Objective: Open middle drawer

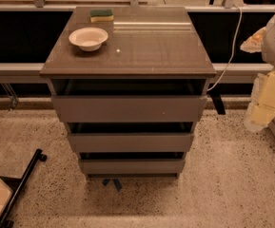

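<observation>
A grey-brown cabinet with three handleless drawers stands in the middle of the camera view. The middle drawer has a plain front of medium height, with a dark gap of tray showing above it. The taller, wider top drawer and the shortest bottom drawer also show a dark gap above their fronts. Each lower front stands a little further back than the one above. My gripper is in view; white and yellowish parts of my arm show at the right edge, apart from the cabinet.
A white bowl and a green-yellow sponge sit on the cabinet top. A white cable hangs behind the right side. A black frame leg lies on the speckled floor at lower left.
</observation>
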You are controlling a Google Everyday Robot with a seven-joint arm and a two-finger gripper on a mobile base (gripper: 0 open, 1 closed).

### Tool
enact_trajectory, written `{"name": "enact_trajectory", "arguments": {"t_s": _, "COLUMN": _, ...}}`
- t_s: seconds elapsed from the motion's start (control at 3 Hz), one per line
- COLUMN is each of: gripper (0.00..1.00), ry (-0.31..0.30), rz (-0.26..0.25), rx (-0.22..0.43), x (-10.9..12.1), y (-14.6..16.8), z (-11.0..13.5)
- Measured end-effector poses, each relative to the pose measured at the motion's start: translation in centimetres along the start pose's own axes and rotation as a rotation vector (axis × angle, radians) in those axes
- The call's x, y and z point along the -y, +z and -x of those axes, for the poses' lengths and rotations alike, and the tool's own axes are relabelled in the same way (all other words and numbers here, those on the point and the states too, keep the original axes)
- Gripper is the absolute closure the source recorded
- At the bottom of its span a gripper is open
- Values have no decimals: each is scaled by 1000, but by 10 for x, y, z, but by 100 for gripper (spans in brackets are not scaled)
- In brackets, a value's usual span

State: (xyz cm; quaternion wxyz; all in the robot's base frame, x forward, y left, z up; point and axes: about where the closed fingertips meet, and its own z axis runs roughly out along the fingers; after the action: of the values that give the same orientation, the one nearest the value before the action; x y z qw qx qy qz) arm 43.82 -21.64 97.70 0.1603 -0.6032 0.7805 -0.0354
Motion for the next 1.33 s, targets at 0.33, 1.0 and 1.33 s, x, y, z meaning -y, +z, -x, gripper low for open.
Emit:
{"name": "enact_trajectory", "arguments": {"t_s": 0.33, "gripper": 0, "ry": 0, "rz": 0, "rx": 0, "x": 0, "y": 0, "z": 0}}
{"name": "enact_trajectory", "arguments": {"t_s": 1.0, "gripper": 0, "ry": 17, "rz": -75, "rx": 17, "x": 13, "y": 5, "z": -8}}
{"name": "enact_trajectory", "arguments": {"t_s": 1.33, "gripper": 0, "ry": 51, "rz": -38, "rx": -11, "x": 2, "y": 20, "z": -9}}
